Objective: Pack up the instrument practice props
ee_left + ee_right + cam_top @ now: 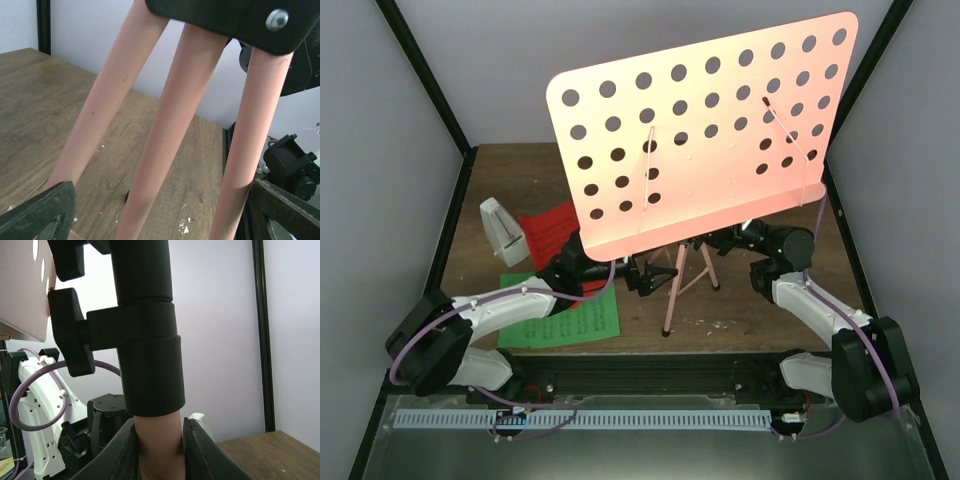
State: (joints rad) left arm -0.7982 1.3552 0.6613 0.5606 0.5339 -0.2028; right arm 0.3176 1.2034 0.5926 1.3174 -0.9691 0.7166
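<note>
The pink music stand (705, 130) stands upright mid-table, its hole-dotted desk hiding much behind it. My right gripper (718, 241) is shut on the stand's pink pole (159, 440), just below the black collar (150, 365). My left gripper (642, 276) is open, with the three tripod legs (165, 145) between its fingers (45, 210). No finger touches a leg that I can see. The red sheet (548, 232) lies behind my left arm and the green sheet (560, 322) partly under it. The white metronome (503, 225) stands at the left.
The brown wooden table (750, 310) is walled by grey panels with black frame posts (425, 70). A black rail (650, 375) runs along the near edge between the arm bases. White specks (715, 324) lie near the front tripod foot.
</note>
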